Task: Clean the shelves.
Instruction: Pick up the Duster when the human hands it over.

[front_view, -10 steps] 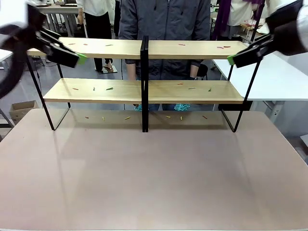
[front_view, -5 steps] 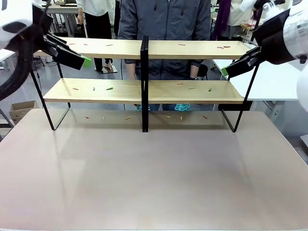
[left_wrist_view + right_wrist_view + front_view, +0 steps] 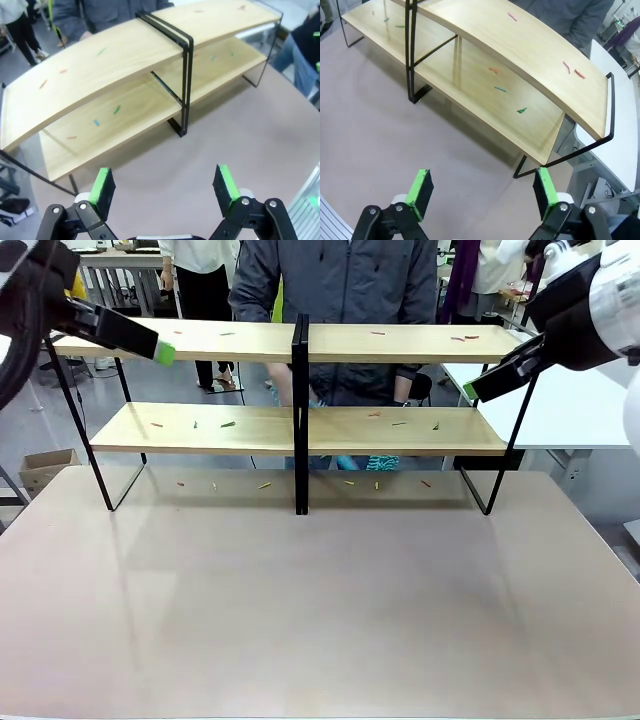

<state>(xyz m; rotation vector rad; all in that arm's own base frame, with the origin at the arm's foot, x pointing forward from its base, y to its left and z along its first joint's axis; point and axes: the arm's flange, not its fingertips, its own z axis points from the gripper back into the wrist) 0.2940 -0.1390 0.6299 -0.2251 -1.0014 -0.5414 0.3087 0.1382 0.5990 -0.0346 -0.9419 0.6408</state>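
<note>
1. The wide two-tier rack of light wooden boards in a thin black frame (image 3: 250,428) sits at the far side of the broad brown tabletop (image 3: 320,620). Its long axis runs straight across from my left to my right, and a person in a dark grey jacket (image 3: 340,280) stands right behind it
2. Left gripper (image 3: 160,350) hangs by the left end of the top board, jaws wide apart, nothing in them. Right gripper (image 3: 470,390) is off the right end, roughly between the tiers, also spread and empty
3. Small coloured scraps (image 3: 228,424) dot both boards, so I reckon each arm takes its own half, with the central black post (image 3: 299,410) as the divider
</note>
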